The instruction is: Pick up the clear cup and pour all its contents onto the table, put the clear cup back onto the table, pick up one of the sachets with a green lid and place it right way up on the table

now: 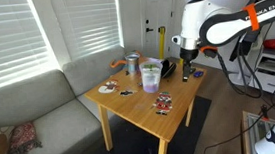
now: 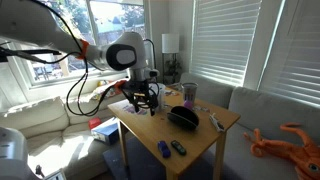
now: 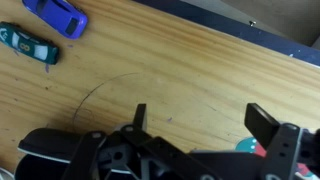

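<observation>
The clear cup point(image 1: 150, 76) stands upright near the middle of the light-wood table point(image 1: 146, 111), with dark purplish contents low inside it. It also shows in an exterior view point(image 2: 188, 93). Small colourful stickers lie on the table top point(image 1: 163, 105) point(image 1: 108, 88); they are too small for me to make out green lids. My gripper point(image 1: 187, 59) hangs open and empty over a table corner, apart from the cup. In the wrist view its jaws point(image 3: 200, 118) are spread above bare wood, and a teal-and-red scrap point(image 3: 250, 147) peeks out beside one finger.
A grey container point(image 1: 133, 63) stands behind the cup. A dark bowl-like object point(image 2: 183, 117) sits by the cup. A blue toy car point(image 3: 57, 15) and a teal one point(image 3: 28, 45) lie near the gripper. A grey sofa point(image 1: 40, 106) adjoins the table.
</observation>
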Controlling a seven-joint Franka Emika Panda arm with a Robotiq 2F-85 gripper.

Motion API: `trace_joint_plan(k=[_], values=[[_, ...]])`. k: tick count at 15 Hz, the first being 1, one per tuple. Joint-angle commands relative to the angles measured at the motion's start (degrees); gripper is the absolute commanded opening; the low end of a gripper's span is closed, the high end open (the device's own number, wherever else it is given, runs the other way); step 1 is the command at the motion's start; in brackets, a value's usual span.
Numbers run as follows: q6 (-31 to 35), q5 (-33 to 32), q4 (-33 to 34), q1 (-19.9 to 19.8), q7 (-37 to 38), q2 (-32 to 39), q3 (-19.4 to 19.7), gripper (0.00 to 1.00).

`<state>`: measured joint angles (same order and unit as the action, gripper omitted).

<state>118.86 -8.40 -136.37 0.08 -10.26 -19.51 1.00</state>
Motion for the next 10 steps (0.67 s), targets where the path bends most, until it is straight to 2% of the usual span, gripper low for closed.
trace_joint_plan(k=[1, 3, 8, 10], values=[[-0.1, 0.0, 0.1, 0.1, 0.0, 0.0, 0.1, 1.00], [0.4, -0.3, 0.4, 0.2, 0.4, 0.0, -0.2, 1.00], [7.8, 4.9, 5.6, 4.5, -0.6, 0.6, -1.8, 1.00], [8.6, 6.8, 8.1, 6.2, -1.0, 0.8, -2.5, 1.00]])
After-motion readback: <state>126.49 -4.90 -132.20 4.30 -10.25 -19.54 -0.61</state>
